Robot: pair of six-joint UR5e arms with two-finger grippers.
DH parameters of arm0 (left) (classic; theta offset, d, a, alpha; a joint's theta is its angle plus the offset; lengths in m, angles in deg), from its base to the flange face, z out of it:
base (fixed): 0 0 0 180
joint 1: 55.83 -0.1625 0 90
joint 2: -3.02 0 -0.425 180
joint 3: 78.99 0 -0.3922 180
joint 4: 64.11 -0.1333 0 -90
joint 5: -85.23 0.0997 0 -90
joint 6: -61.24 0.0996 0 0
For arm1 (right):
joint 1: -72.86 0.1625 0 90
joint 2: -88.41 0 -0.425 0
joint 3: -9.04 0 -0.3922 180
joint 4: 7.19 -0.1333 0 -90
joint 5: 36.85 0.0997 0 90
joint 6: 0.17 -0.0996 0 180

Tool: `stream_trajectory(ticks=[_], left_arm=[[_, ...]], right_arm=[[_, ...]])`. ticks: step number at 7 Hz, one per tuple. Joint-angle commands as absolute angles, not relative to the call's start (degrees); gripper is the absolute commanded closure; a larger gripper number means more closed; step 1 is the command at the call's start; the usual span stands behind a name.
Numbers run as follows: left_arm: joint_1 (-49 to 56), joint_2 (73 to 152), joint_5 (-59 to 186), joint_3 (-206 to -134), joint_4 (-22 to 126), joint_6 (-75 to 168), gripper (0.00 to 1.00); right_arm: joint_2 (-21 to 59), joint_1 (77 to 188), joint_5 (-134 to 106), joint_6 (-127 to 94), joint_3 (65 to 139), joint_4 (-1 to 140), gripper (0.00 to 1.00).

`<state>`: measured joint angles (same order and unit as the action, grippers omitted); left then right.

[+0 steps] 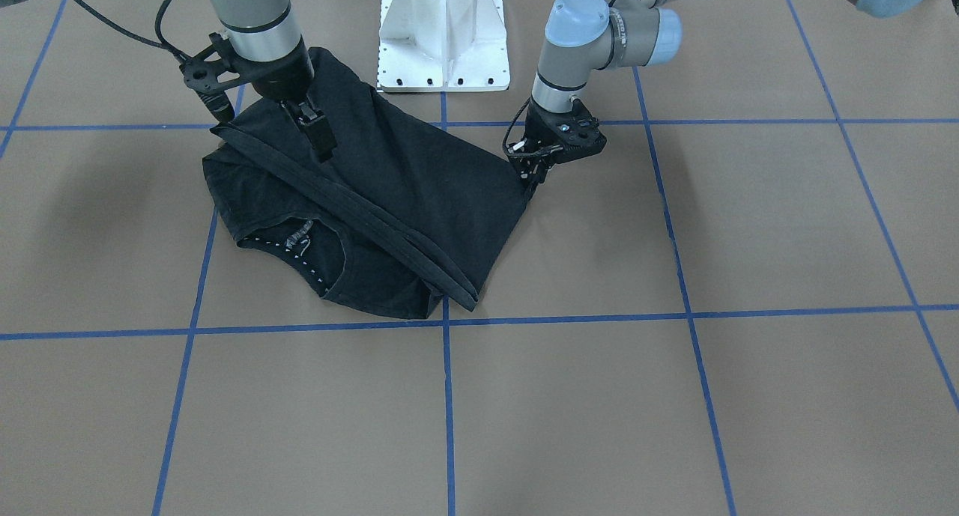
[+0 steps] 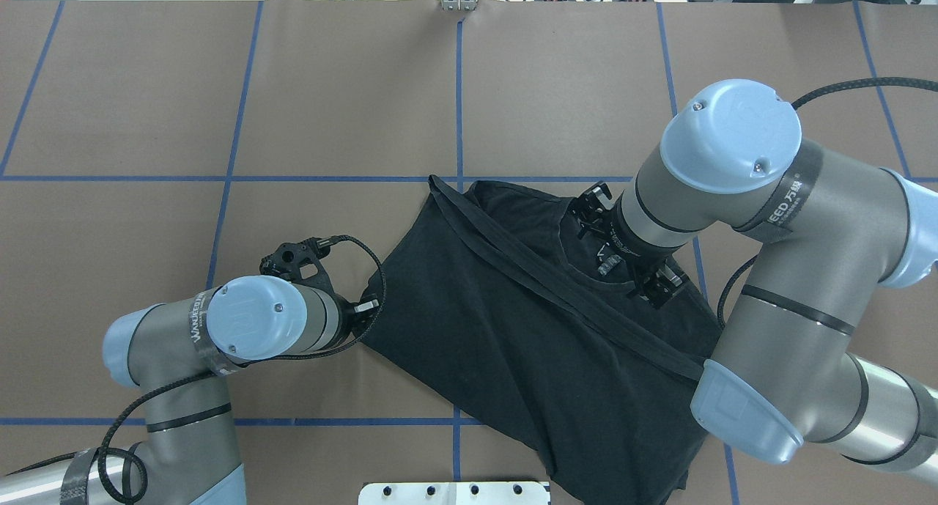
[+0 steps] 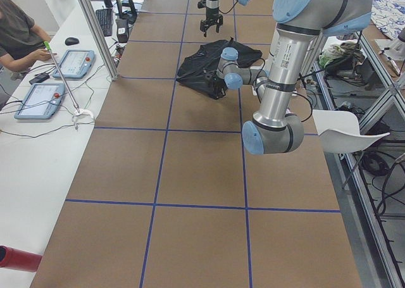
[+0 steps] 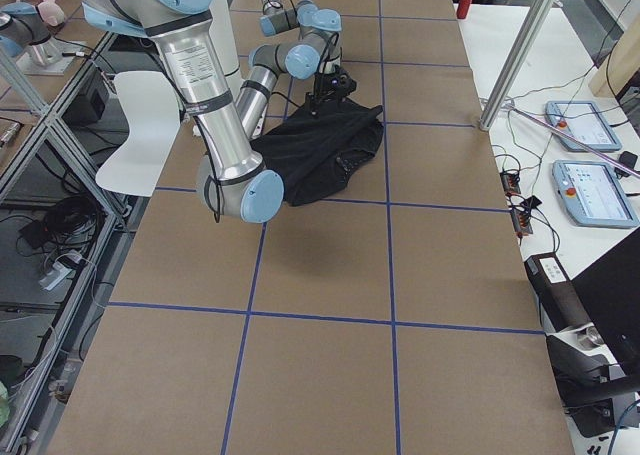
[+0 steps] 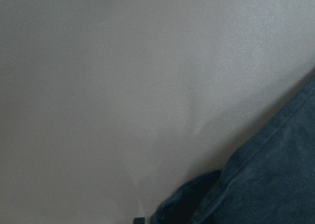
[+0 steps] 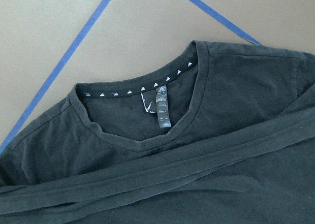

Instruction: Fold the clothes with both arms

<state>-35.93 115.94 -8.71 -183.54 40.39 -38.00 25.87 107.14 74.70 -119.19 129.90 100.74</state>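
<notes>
The black short-sleeved T-shirt [image 1: 419, 179] is lying partly folded on the brown paper-covered table [image 1: 674, 396], just in front of the white ribbed base mount [image 1: 442, 44] and over toward the robot's right. Its doubled hem band [image 1: 359, 209] is running diagonally across the cloth. The collar [image 6: 128, 92], with its row of white triangles, is showing at the end away from the robot. The shirt's edges are overlapping the blue tape lines [image 1: 569, 317] of the grid.

The right gripper [image 1: 315, 130] is hanging above the shirt with its fingers spread apart, holding nothing and clear of the fabric. Its wrist camera is looking straight down onto the collar. The right arm [image 1: 255, 14] is reaching out over the garment with its wrist pointing straight down.

The left gripper [image 1: 530, 175] is sitting low at the shirt's side edge on the robot's left, right against the cloth. Whether its fingers are pinching that edge is impossible to tell, and its own camera is only catching table and a curled bit of fabric. The left arm [image 1: 592, 37] is bending at the wrist and tipping the gripper down toward the table.
</notes>
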Motion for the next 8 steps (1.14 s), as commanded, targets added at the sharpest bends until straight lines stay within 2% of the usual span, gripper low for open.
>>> stream_trajectory(ticks=[1, 3, 4, 6, 8], left_arm=[[-32.7, 116.0, -9.0, -184.5, 40.4, -35.6, 1.0], [-24.8, 116.2, -9.1, -183.2, 40.7, -22.3, 1.0], [-20.8, 117.1, -9.4, -180.2, 43.0, -19.6, 1.0], [-15.3, 127.7, -9.5, -160.0, 56.9, -18.7, 1.0], [-10.1, 140.3, -11.8, -141.1, 64.0, -13.9, 1.0]], right_arm=[[25.8, 107.1, 74.3, -118.8, 129.5, 100.7, 0.0], [25.8, 107.1, 74.3, -118.7, 129.5, 100.7, 0.0], [26.0, 107.1, 74.3, -118.7, 129.6, 100.8, 0.0], [26.0, 107.7, 74.3, -118.6, 129.6, 100.7, 0.0], [26.0, 108.1, 74.2, -117.0, 129.6, 100.7, 0.0]])
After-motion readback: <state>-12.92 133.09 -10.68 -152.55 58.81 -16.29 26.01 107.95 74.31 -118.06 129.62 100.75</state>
